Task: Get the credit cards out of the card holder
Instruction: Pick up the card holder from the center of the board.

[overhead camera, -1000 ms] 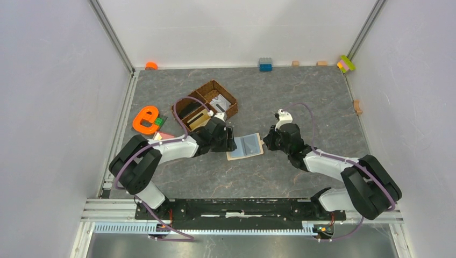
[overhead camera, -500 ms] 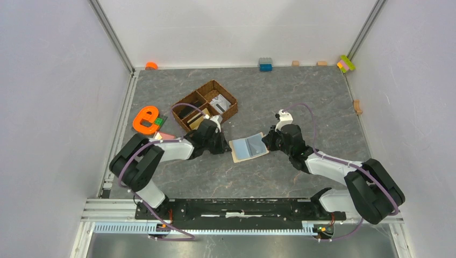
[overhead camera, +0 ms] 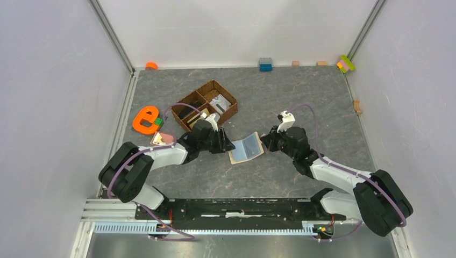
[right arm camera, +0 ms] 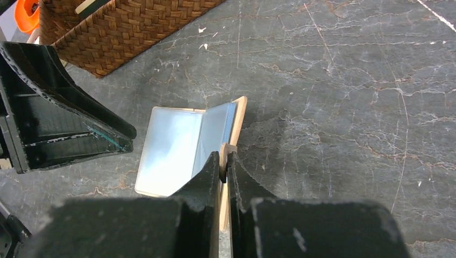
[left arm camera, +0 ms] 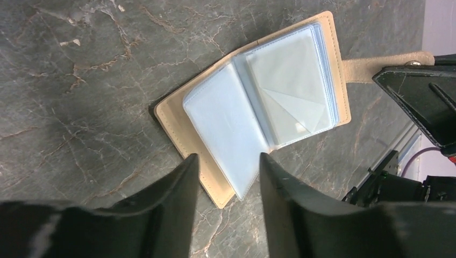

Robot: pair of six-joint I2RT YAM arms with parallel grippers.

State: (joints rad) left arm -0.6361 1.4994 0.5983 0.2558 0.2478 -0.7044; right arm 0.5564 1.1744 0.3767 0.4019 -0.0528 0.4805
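- While my right gripper point(right arm camera: 225, 159) pinches the tab point(left arm camera: 372, 69) of the beige folding card holder point(left arm camera: 173, 111), my left gripper point(left arm camera: 228, 160) hangs parted.
- Clear-grey plastic sleeves point(left arm camera: 290, 80) look slick and floppy; I'd pinch at a sleeve mouth.

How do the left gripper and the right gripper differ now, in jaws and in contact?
The left gripper has its jaws apart; the right gripper has them shut. The right gripper pinches the tab of the card holder; the left gripper grips nothing, its jaws standing either side of the corner of a clear sleeve. Both point at the open card holder from opposite sides.
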